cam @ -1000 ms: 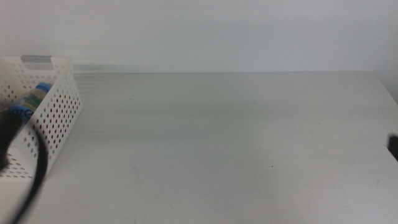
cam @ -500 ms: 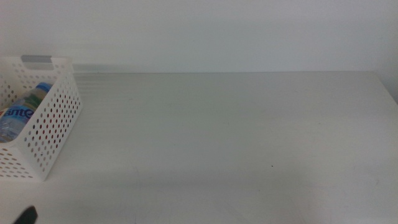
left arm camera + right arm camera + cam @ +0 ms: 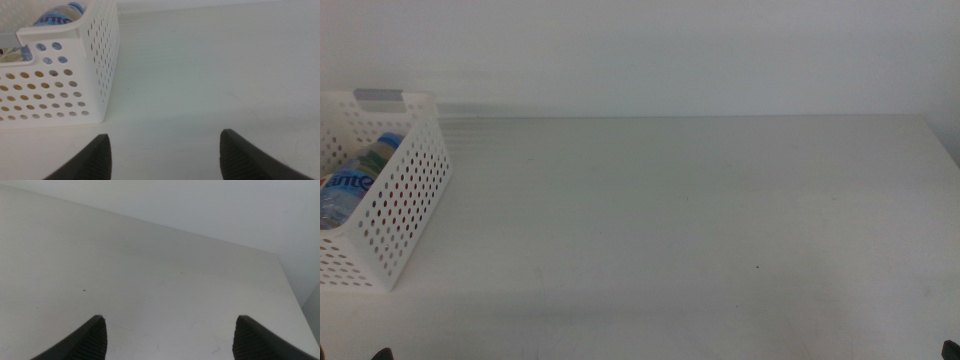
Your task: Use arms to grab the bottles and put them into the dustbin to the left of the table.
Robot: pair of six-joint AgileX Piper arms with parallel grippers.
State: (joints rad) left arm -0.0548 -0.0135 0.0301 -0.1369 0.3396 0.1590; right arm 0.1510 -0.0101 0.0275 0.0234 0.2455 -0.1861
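Left end effector [image 3: 165, 160] now withdrawn, gaping, beside bottle-filled dustbin [image 3: 95, 60].

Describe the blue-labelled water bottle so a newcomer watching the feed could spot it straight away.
Start at the white perforated dustbin at the left edge of the off-white table. Look inside, over its rim: the water bottle lies on its side there. Its clear body, blue label with dark blue lettering and blue cap mark it out from the green-and-yellow labelled item beside it.
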